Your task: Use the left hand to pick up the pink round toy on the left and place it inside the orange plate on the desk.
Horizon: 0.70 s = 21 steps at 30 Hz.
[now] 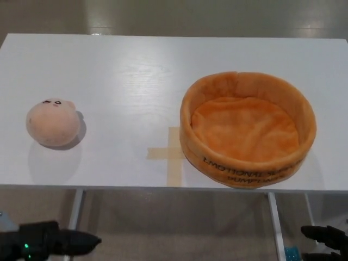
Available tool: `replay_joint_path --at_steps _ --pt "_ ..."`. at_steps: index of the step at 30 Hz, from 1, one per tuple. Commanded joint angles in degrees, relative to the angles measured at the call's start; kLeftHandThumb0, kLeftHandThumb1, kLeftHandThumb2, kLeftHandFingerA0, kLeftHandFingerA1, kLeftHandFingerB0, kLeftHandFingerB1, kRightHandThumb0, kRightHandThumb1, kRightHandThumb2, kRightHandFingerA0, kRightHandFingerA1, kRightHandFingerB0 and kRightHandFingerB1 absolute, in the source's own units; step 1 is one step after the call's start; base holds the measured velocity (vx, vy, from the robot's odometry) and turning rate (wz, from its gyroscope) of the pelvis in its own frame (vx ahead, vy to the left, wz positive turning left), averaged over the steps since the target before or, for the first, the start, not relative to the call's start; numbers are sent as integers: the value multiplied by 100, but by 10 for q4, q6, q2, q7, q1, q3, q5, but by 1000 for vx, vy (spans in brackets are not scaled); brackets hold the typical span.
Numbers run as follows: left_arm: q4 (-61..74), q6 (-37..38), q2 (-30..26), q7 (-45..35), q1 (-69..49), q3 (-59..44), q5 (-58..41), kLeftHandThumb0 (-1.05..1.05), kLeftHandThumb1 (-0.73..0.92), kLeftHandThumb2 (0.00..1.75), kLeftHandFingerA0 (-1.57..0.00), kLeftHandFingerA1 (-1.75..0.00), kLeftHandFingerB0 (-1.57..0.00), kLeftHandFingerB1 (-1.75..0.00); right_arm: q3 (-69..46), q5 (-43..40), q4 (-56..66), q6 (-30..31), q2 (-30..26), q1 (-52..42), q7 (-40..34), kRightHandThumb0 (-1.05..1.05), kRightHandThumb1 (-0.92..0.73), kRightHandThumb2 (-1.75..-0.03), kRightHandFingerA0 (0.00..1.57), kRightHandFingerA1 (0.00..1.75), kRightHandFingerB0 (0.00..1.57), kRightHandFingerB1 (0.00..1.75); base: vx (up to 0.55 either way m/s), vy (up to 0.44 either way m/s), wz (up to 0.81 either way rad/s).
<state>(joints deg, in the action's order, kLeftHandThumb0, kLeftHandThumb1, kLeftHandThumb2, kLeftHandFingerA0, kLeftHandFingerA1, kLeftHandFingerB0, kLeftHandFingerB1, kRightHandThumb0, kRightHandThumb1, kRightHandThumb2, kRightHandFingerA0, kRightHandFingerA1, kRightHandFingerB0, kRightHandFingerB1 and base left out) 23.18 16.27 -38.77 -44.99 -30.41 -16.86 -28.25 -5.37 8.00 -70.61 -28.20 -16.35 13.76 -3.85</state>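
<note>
In the head view, a white table (125, 76) fills most of the frame, its near edge running across the lower part of the picture above two pale metal legs.

The pink round toy (52, 122) sits on the table's left side, set back from the near edge. It is a soft peach-pink ball with small dark face markings near its top, and it casts a faint shadow to its right. Nothing touches it.

The orange plate (247, 81) stands on the right half of the table, well apart from the toy. It is a round plush dish with a raised padded wall and a lighter orange floor; dark lettering runs along its near outer wall, upside down from this angle. Nothing lies inside it.

Between the two, just left of the plate's near wall, a cross of tan tape (166, 152) is stuck flat to the tabletop.

The left robot hand (51, 242) shows at the bottom left corner, below the table edge, a black shape with a small green light. Whether its fingers are apart or closed cannot be told; it holds nothing visible.

The right robot hand (325, 239) is partly cut off at the bottom right corner, also below the table, and its state cannot be told either.
</note>
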Motion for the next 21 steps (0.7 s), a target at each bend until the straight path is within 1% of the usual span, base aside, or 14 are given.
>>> replay_joint_path --at_steps 1,5,6,8,10,13,14,15,16,17,19,20,21 --pt "83 -13 2 27 59 -71 -114 -36 40 62 -37 -50 -34 -42 -4 -8 -4 -7 -4 -5 -3 -13 -64 -58 64 59 58 48 0 0 0" --pt "82 -14 22 38 104 -80 -108 -34 40 61 -37 -50 -34 -42 -3 -6 -3 -9 -4 -7 -5 -14 -64 -58 64 60 58 48 0 0 0" --pt "73 -16 21 45 129 -80 -97 -26 45 53 -40 -44 -35 -32 -4 -8 -4 -8 -4 -6 -3 -14 -64 -58 65 61 58 48 0 0 0" --pt "62 -21 22 52 162 -80 -84 -26 45 53 -40 -44 -35 -32 -6 -10 -5 -6 -4 -6 0 -14 -64 -58 65 61 58 48 0 0 0" --pt "19 -6 24 60 229 -74 -52 -27 45 53 -41 -45 -33 -32 -6 -10 -5 -7 -4 -5 1 -15 -64 -58 65 60 58 48 0 0 0" --pt "-1 0 28 59 260 -72 -37 -27 45 53 -41 -45 -33 -32 -6 -9 -5 -8 -4 -4 2 -15 -64 -58 65 60 58 48 0 0 0" --pt "-23 -1 22 69 288 -67 -10 -33 45 54 -37 -41 -31 -31 -6 -10 -5 -8 -4 -4 2 -15 -64 -58 64 59 57 48 0 0 0" --pt "-51 -1 14 80 323 -62 24 -33 45 54 -37 -41 -31 -31 -7 -10 -5 -7 -4 -4 2 -15 -64 -58 64 59 57 48 0 0 0" --pt "-58 -1 13 82 331 -61 32 -33 45 54 -37 -41 -31 -31 -7 -10 -5 -7 -3 -4 2 -15 -64 -58 64 59 57 48 0 0 0" --pt "-97 9 8 92 363 -52 65 -44 37 63 -28 -45 -20 -36 -6 -9 -5 -8 -4 -4 2 -14 -64 -59 61 56 57 48 0 0 0" --pt "-158 25 1 106 414 -38 116 -44 37 63 -28 -45 -20 -36 -5 -8 -4 -9 -5 -3 2 -14 -64 -59 61 56 57 48 0 0 0" --pt "-200 41 -6 120 442 -26 155 -50 40 66 -23 -41 -16 -35 -5 -7 -5 -4 -6 -1 1 -15 -64 -58 63 57 57 47 0 0 0" --pt "-233 54 -10 131 465 -16 183 -50 40 66 -23 -41 -16 -35 -4 -7 -5 -1 -7 1 1 -15 -64 -58 63 57 57 47 0 0 0"
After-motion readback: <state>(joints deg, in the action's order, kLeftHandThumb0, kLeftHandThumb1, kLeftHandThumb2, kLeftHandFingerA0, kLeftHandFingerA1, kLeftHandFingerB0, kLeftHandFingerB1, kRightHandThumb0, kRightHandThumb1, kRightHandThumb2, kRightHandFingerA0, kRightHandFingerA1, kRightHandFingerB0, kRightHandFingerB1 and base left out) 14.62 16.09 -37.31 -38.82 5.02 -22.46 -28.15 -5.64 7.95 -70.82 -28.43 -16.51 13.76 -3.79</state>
